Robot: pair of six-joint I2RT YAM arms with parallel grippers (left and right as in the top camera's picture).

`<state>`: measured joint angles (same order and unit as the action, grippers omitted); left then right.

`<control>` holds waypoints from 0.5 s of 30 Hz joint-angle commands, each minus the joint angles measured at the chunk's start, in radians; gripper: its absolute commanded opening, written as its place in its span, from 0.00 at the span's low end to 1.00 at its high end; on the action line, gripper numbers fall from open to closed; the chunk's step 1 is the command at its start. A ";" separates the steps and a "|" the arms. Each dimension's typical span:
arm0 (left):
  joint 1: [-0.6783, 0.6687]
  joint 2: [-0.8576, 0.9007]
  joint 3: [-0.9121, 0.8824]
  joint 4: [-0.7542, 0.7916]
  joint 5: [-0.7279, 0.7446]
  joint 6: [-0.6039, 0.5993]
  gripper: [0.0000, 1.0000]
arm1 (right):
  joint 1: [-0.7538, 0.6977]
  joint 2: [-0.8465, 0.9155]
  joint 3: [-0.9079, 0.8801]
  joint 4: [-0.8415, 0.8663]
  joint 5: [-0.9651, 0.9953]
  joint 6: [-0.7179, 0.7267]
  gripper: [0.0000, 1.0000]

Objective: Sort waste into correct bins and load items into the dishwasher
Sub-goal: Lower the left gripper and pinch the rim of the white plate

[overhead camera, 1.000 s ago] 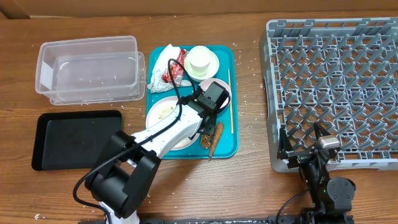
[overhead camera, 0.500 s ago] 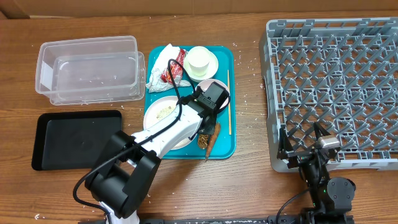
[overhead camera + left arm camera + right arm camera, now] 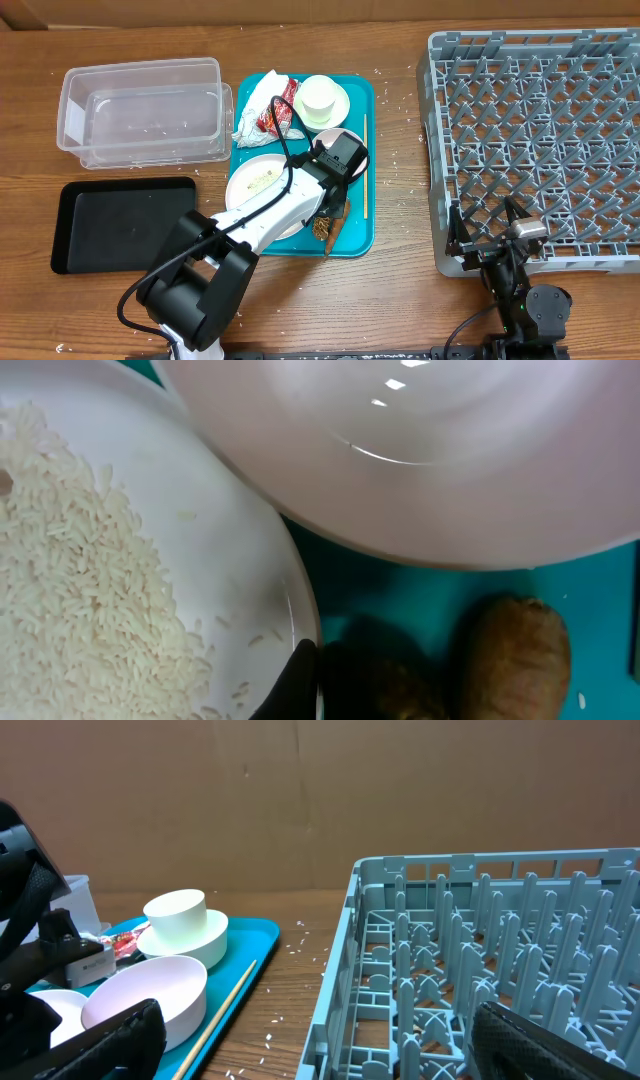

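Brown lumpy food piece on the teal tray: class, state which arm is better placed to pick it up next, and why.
Probably left. The left pincer hangs over the teal tray beside the brown food piece, while the right pincer sits open by the dish rack, across the table.

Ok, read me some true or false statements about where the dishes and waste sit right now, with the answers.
1. The dish rack holds no dishes. True.
2. The small white cup stands in a bowl on the teal tray. True.
3. The crumpled napkin lies in the black tray. False: it lies on the teal tray; the black tray is empty.
4. The wooden stick lies in the clear tub. False: it lies along the teal tray's right side.
5. Rice grains lie on the plate. True.
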<state>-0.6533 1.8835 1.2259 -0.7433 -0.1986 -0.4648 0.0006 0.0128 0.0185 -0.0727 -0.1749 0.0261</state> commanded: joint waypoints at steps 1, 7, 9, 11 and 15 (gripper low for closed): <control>0.005 0.013 0.024 -0.011 -0.011 0.008 0.04 | -0.003 -0.010 -0.010 0.003 0.010 0.003 1.00; 0.004 0.012 0.063 -0.054 -0.011 0.008 0.05 | -0.003 -0.010 -0.010 0.003 0.010 0.003 1.00; 0.004 0.012 0.089 -0.081 -0.011 0.007 0.04 | -0.003 -0.010 -0.010 0.003 0.010 0.003 1.00; 0.004 0.012 0.118 -0.113 -0.011 -0.003 0.04 | -0.003 -0.010 -0.010 0.003 0.010 0.003 1.00; 0.004 0.012 0.179 -0.178 -0.014 -0.017 0.04 | -0.003 -0.010 -0.010 0.003 0.010 0.003 1.00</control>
<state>-0.6533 1.8835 1.3502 -0.9009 -0.1982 -0.4683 0.0006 0.0128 0.0185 -0.0723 -0.1745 0.0261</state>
